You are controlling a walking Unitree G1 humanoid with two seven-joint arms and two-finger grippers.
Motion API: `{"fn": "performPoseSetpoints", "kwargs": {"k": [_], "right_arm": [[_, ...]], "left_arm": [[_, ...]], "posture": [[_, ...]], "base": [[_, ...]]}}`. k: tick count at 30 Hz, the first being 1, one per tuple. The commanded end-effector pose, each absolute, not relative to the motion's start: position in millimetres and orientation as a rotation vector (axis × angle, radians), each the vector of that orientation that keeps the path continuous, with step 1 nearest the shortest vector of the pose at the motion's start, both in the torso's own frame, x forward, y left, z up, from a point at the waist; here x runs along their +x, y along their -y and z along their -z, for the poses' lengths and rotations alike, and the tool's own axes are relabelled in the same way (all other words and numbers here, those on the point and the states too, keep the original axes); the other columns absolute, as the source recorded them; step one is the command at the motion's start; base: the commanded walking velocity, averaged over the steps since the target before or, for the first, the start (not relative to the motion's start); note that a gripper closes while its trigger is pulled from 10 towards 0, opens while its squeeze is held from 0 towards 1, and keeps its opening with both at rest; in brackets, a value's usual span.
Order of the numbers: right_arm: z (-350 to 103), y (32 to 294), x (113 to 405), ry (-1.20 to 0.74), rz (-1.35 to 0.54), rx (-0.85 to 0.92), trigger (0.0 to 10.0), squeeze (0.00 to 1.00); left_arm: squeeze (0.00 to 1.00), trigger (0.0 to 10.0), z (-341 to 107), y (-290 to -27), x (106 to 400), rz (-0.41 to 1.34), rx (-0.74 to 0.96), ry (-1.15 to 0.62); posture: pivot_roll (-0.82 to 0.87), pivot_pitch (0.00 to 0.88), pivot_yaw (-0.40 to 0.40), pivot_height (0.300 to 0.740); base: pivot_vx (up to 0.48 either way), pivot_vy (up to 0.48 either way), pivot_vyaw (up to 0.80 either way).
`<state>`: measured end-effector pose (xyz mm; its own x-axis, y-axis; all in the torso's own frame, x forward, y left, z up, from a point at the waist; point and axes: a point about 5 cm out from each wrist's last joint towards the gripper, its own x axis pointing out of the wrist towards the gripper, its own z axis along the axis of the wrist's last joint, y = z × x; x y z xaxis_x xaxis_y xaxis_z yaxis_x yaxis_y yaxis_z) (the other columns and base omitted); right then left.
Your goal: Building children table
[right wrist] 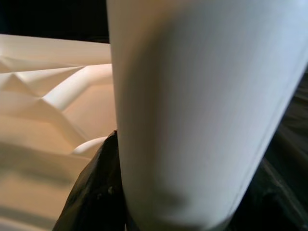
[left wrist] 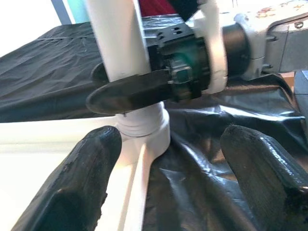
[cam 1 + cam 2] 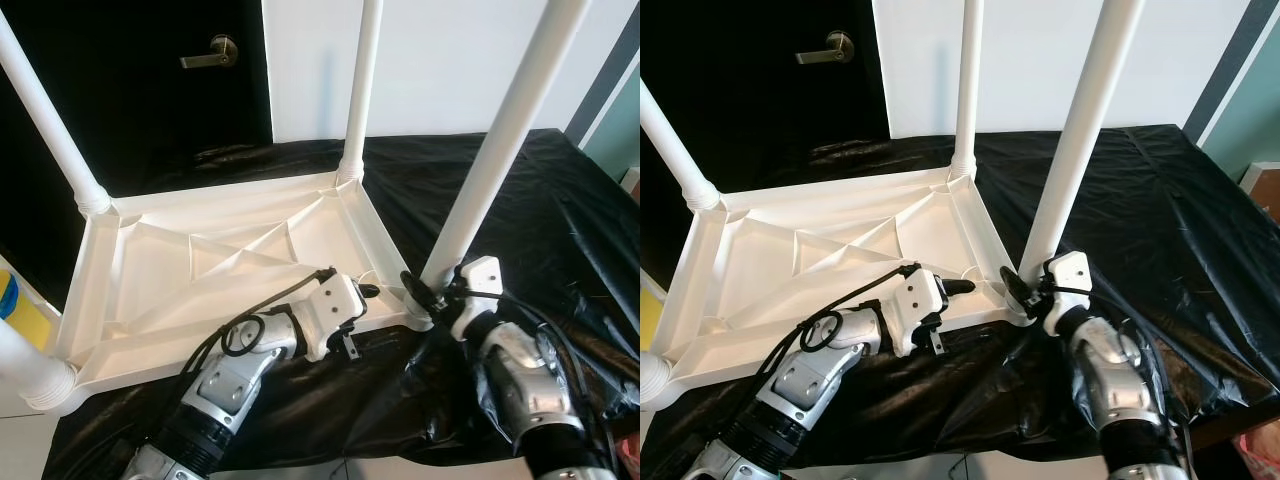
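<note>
black plastic sheeting (image 3: pixel 560 200) covers a work surface, with a white wall and a dark door bearing a brass lever handle (image 3: pixel 212 50) behind it. on the sheeting lies a white plastic children's tabletop (image 3: pixel 200 280), turned upside down so its ribbed underside faces up. white cylindrical legs stand in its corner sockets: one at the far left corner (image 3: pixel 45 120), one at the far right corner (image 3: pixel 362 80), and a long white tubular leg (image 3: pixel 505 140) rising at a slant from the near right corner socket (image 3: pixel 1018 300). another white ribbed fitting (image 3: pixel 30 375) sits at the near left corner, next to a yellow and blue object (image 3: pixel 15 305) at the frame edge. the right gripper (image 3: pixel 1020 288) is clenched around the base of the near right leg, just above the socket, its black fingers (image 2: pixel 130 91) pressed against the tube. the left gripper (image 2: pixel 168 168) hovers beside that same corner, over the tabletop's near rim, with its two black fingers spread apart and holding nothing.
</note>
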<state>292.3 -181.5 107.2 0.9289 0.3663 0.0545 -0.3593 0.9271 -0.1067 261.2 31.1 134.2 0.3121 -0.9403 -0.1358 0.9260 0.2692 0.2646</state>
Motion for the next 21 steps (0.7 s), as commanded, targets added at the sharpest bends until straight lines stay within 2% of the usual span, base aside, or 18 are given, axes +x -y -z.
{"fn": "performPoseSetpoints", "kwargs": {"k": [1, 4, 6, 9, 12, 15, 17, 18, 21], "right_arm": [[-92, 190, 288, -0.004, -0.294, -0.13, 10.0, 0.0], [-92, 190, 288, -0.004, -0.284, -0.128, 10.0, 0.0], [-87, 187, 284, -0.03, -0.139, -0.082, 10.0, 0.0], [-83, 184, 281, -0.046, -0.042, -0.054, 10.0, 0.0], [-83, 184, 281, -0.046, -0.042, -0.054, 10.0, 0.0], [-79, 174, 278, -0.059, 0.137, 0.0, 10.0, 0.0], [-79, 174, 278, -0.059, 0.137, 0.0, 10.0, 0.0], [-80, 171, 278, -0.059, 0.229, 0.026, 10.0, 0.0], [-81, 171, 279, -0.058, 0.24, 0.028, 10.0, 0.0]], "left_arm": [[0.0, 10.0, -131, -32, 262, 1.217, 0.349, 0.058], [0.0, 10.0, -131, -33, 262, 1.215, 0.356, 0.059], [0.0, 10.0, -128, -39, 268, 1.176, 0.379, 0.044], [0.0, 10.0, -129, -43, 270, 1.16, 0.386, 0.044], [0.0, 10.0, -129, -43, 270, 1.16, 0.386, 0.044], [0.0, 10.0, -131, -42, 268, 1.154, 0.374, 0.06], [0.0, 10.0, -131, -42, 268, 1.154, 0.374, 0.06], [0.0, 10.0, -132, -41, 268, 1.151, 0.365, 0.068], [0.0, 10.0, -132, -41, 268, 1.151, 0.364, 0.07]], "posture": [[-0.04, 0.0, -0.021, 0.74], [-0.04, 0.0, -0.021, 0.74], [-0.04, 0.0, -0.021, 0.74], [-0.04, 0.0, -0.021, 0.74], [-0.04, 0.0, -0.021, 0.74], [-0.03, 0.0, -0.031, 0.74], [-0.03, 0.0, -0.031, 0.74], [-0.03, 0.0, -0.033, 0.74], [-0.03, 0.0, -0.033, 0.74]], "base": [[0.0, 0.0, 0.0], [0.0, 0.0, 0.0], [0.0, 0.0, 0.0], [0.0, 0.0, 0.0], [0.0, 0.0, 0.0], [0.0, 0.0, 0.0], [0.0, 0.0, 0.0], [0.0, 0.0, 0.0], [0.0, 0.0, 0.0]]}}
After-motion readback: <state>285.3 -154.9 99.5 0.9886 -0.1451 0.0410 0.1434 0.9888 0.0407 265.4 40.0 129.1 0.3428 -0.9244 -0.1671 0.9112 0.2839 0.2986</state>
